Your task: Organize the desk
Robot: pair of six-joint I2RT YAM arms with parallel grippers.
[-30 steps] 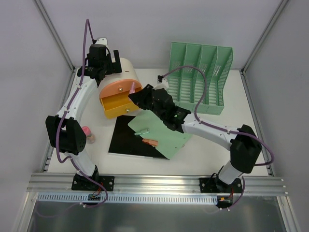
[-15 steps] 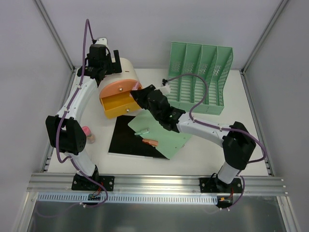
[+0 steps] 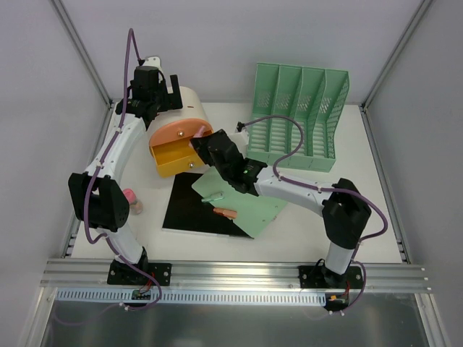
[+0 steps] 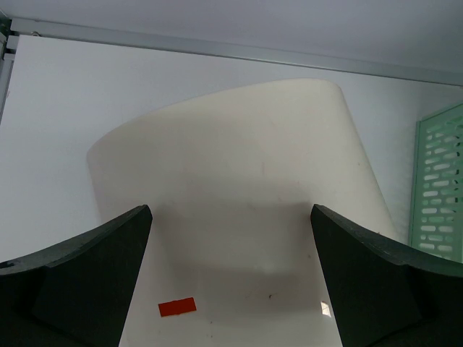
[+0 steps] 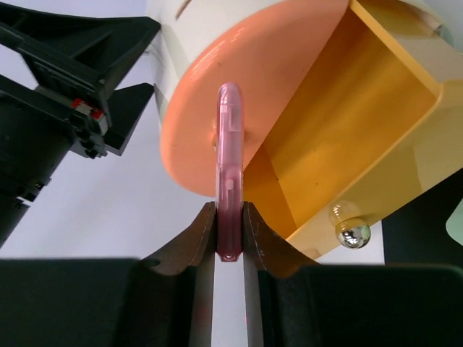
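Note:
On the white desk (image 3: pixel 325 213) stands a cream drum-shaped drawer unit (image 3: pixel 189 105) with an orange front (image 3: pixel 177 135). Its yellow drawer (image 3: pixel 173 160) is pulled out. My right gripper (image 3: pixel 201 143) is shut on a slim translucent pink stick (image 5: pixel 230 166). It holds the stick upright in front of the orange front (image 5: pixel 289 65), at the right end of the open drawer (image 5: pixel 362 123). My left gripper (image 4: pixel 230 211) hangs open over the cream housing (image 4: pixel 239 166), one finger on each side and nothing between them.
A green folder (image 3: pixel 249 202) lies partly on a black sheet (image 3: pixel 189 210) and carries a small pale piece (image 3: pixel 215 194) and an orange piece (image 3: pixel 226 212). A green file rack (image 3: pixel 300 116) stands at the back right. A pink item (image 3: pixel 132 199) sits by the left arm.
My right arm has moved only a little, keeping the pink stick by the orange drawer front. The left arm has not moved.

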